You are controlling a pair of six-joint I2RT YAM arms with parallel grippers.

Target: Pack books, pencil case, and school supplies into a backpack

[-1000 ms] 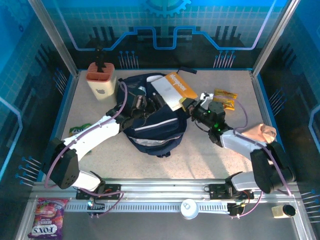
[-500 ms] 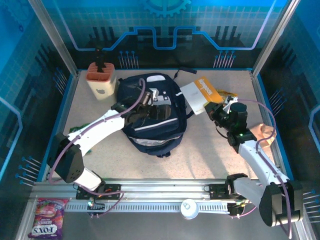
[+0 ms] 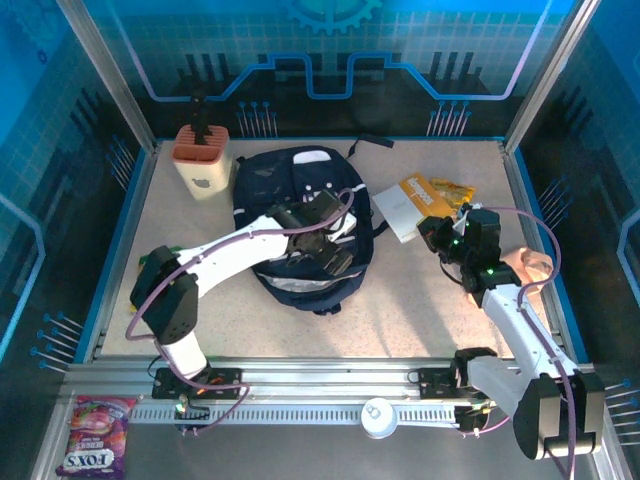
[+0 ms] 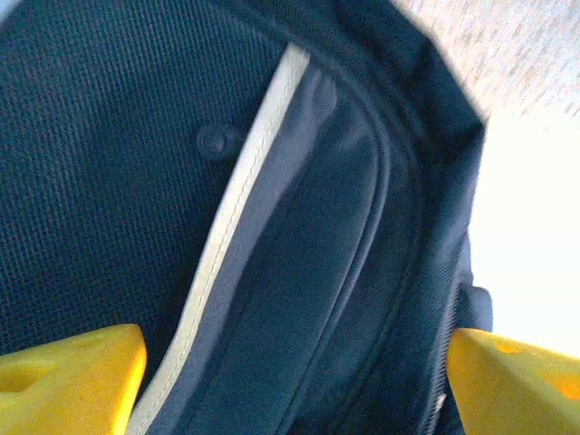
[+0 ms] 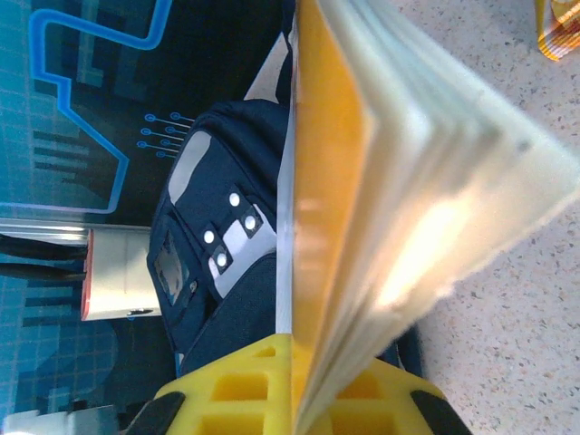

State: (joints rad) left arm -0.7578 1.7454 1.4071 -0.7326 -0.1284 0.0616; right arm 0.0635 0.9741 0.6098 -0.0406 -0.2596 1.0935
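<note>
The left hand (image 4: 290, 376) hovers over the navy backpack (image 3: 290, 180), which lies in the middle of the surface (image 3: 410, 320), its yellow fingers (image 4: 63, 376) spread wide apart. The right hand (image 3: 432, 232) is clamped on an orange-covered book (image 3: 402, 205), held just right of the backpack.

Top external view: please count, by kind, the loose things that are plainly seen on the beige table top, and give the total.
backpack: 1
book: 1
beige holder: 1
yellow-orange snack packet: 1
peach-pink cloth-like item: 1
green packet: 1
Total: 6
</note>
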